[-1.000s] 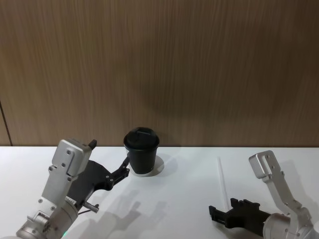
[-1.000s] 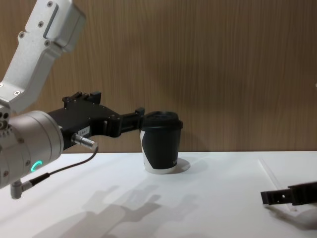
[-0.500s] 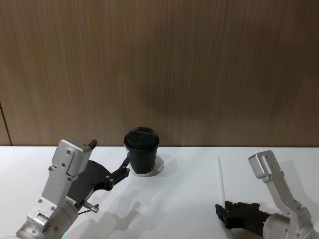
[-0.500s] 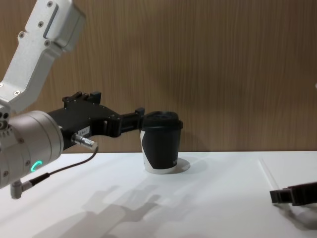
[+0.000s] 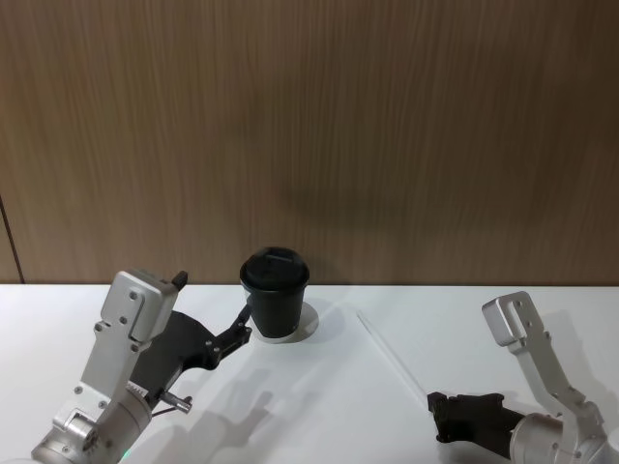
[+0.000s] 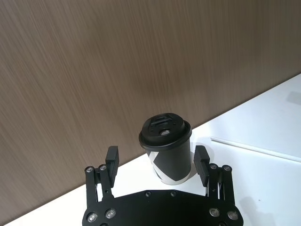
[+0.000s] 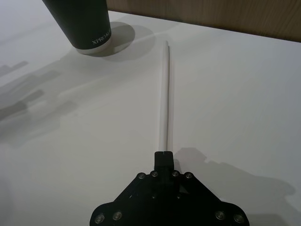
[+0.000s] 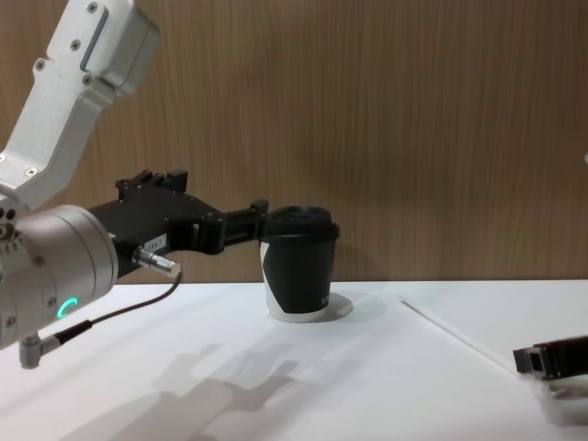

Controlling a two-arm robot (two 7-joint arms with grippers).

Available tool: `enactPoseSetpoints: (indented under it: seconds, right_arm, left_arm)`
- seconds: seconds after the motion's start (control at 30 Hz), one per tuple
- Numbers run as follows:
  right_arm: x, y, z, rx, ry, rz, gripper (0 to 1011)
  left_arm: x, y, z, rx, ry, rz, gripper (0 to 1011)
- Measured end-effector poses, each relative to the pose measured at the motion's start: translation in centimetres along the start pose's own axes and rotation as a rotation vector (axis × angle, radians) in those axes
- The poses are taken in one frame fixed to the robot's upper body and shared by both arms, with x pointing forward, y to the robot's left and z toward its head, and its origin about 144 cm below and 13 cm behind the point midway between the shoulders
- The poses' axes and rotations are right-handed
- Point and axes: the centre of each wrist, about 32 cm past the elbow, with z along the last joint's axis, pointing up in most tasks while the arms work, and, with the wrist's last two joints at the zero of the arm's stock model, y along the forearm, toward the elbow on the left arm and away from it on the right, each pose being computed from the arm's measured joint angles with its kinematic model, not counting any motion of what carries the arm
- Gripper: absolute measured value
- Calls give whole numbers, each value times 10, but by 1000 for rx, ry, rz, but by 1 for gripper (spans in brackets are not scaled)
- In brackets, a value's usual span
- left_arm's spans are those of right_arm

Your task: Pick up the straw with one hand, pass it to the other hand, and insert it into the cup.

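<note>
The straw [image 5: 392,356] lies slanted across the white table, its far end pointing toward the cup [image 5: 276,304]. My right gripper [image 5: 437,406], all black, is shut on the straw's near end; the right wrist view shows the straw [image 7: 164,94] running straight out from the closed fingers [image 7: 164,157] toward the cup [image 7: 87,23]. My left gripper [image 6: 156,160], with the silver wrist and green ring, stands open just short of the black lidded cup [image 6: 169,155], not touching it. From the chest, the straw [image 8: 455,335] lies right of the cup [image 8: 299,276].
A wooden wall runs close behind the table [image 5: 329,406]. The left arm's black cable [image 8: 119,312] loops back to the arm at the near left. Shadows of the left arm fall on the table's middle.
The right gripper has shut on the straw's near end. The straw has swung, its far end moving left toward the cup. The left arm has not moved.
</note>
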Motion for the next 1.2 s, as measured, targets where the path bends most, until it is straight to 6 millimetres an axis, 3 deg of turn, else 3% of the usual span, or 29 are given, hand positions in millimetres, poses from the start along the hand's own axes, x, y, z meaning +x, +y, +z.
enactPoseSetpoints:
  seconds: [0.53, 1.2]
  right_arm:
    - [0, -1, -1, 8, 6, -5, 0]
    - [13, -15, -23, 228, 23, -131, 0]
  left_arm:
    - [0, 0, 0, 0, 0, 0, 1002]
    - [0, 0, 0, 0, 0, 0, 1002]
